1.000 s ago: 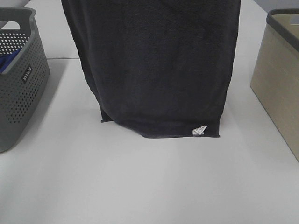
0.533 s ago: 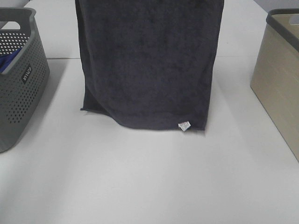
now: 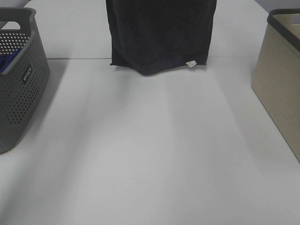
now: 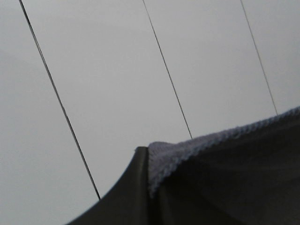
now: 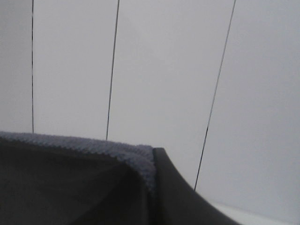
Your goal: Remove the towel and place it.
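field notes: towel [image 3: 161, 33] hangs as a dark flat sheet at the far middle of the table [image 3: 150, 154]. its top edge is out of the high view and its bottom hem [image 3: 157, 71] runs roughly level over the far part of the tabletop; cannot tell if the hem brushes the surface. white tag [image 3: 191, 63] shows at the lower right corner. left gripper [image 4: 149, 187] is closed tight on one top corner of the cloth, the looped edge bunching against its dark finger. right gripper [image 5: 152, 187] is clamped the same way on the other top corner. grey basket [image 3: 23, 84] sits at the left with a blue cloth [image 3: 7, 63] inside, beige bin [image 3: 281, 70] at the right, both well apart from the towel. handling, as a judgement: soft terry, limp, no stiffness of its own, so it takes whatever shape the two holds give it. probably some weight for a cloth, enough to sag in the middle if the corners come together. not slippery, not fragile; the pile gives the fingers good bite. best hold looks to be the hemmed top corners, held apart so the sheet goes down flat without folding under.
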